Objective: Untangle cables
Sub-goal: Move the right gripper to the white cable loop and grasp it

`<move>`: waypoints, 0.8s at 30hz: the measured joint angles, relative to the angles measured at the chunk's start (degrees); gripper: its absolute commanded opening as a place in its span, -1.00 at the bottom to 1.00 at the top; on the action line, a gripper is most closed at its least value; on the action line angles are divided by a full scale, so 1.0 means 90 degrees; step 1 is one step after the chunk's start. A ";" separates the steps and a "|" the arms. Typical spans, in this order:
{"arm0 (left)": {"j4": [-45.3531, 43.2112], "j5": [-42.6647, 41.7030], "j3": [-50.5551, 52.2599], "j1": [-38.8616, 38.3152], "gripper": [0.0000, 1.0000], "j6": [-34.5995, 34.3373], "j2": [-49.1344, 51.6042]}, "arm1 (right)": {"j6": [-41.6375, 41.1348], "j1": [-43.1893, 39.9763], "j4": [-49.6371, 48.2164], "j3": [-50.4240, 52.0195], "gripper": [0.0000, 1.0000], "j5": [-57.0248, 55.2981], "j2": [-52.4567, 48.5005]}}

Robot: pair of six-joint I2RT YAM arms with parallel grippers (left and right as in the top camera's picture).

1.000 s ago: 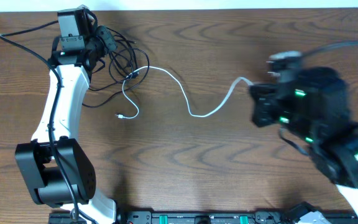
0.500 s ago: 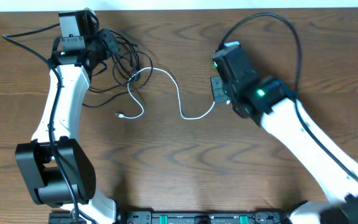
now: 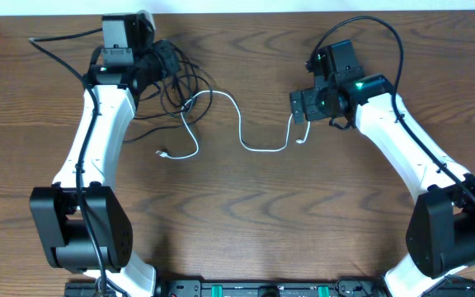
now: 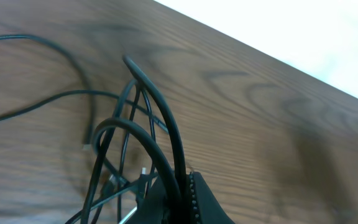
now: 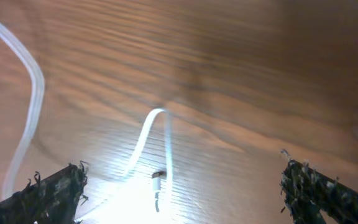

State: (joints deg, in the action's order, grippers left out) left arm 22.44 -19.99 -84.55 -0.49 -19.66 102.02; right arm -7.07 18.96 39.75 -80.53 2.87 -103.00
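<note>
Right gripper (image 3: 300,109): fingers spread wide and empty. In the wrist view (image 5: 182,165) we see the white cable on the wood below, between them, and they touch no cord.
Left gripper (image 3: 159,62): pressed together on strands of the black cable (image 3: 174,87). In its wrist view (image 4: 178,198), dark loops (image 4: 157,118) arch up out of the closed jaws.
White cable (image 3: 262,150): lies loose on the table (image 3: 246,231). Its long axis runs roughly 3 to 9 o'clock, in a shallow S.
Near plug end (image 3: 302,139): lies just at 6 o'clock of the right gripper, seen from overhead. The wrist view shows it on the wood below the open fingers (image 5: 157,182).
Far plug end (image 3: 162,153): lies at 6 o'clock of the knot, free on the table.
Knot: the white cable enters the black loops at the table's 10 o'clock corner, beside the left gripper.
Deciding relation: the free white end is far nearer the right gripper, and the knot is well apart from it toward 9 o'clock.
Our reading: with the black cable anchored on the left, drawing the white cable out along its own axis toward 3 o'clock would fall to the right arm. It would first need a fresh pinch near the plug.
Uncertain: we cannot tell how many black strands the left jaws hold.
</note>
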 measured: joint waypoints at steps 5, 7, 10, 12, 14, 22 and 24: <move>-0.0112 -0.0619 0.0000 -0.0029 -0.85 -0.0024 0.0000 | 0.0821 0.0080 -0.0891 -0.0012 0.99 0.1175 0.0000; -0.0112 -0.0828 0.0000 -0.0029 -0.86 -0.0051 -0.0022 | 0.0984 0.0146 -0.1258 -0.0015 0.98 0.1406 -0.0002; -0.0100 -0.1115 0.0000 -0.0029 -0.85 -0.0134 -0.0165 | 0.1132 0.0243 -0.1744 -0.0019 0.99 0.1634 -0.0007; -0.0087 -0.1265 0.0000 -0.0029 -0.85 -0.0185 -0.0364 | 0.1195 0.0287 -0.1931 -0.0034 0.98 0.1746 -0.0036; -0.0085 -0.1394 0.0000 -0.0029 -0.86 -0.0284 -0.0663 | 0.1331 0.0323 -0.2115 -0.0041 0.99 0.1906 -0.0107; -0.0090 -0.2091 0.0000 -0.0029 -0.86 -0.0678 -0.1717 | 0.1957 0.0423 -0.2448 -0.0044 0.85 0.2392 -0.0372; -0.0080 -0.2193 0.0000 -0.0029 -0.86 -0.0753 -0.1741 | 0.2089 0.0459 -0.2480 -0.0044 0.84 0.2528 -0.0369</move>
State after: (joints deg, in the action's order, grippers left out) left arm 21.71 -39.72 -84.55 -0.75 -26.44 86.35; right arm 11.73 23.09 17.43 -80.93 25.63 -106.32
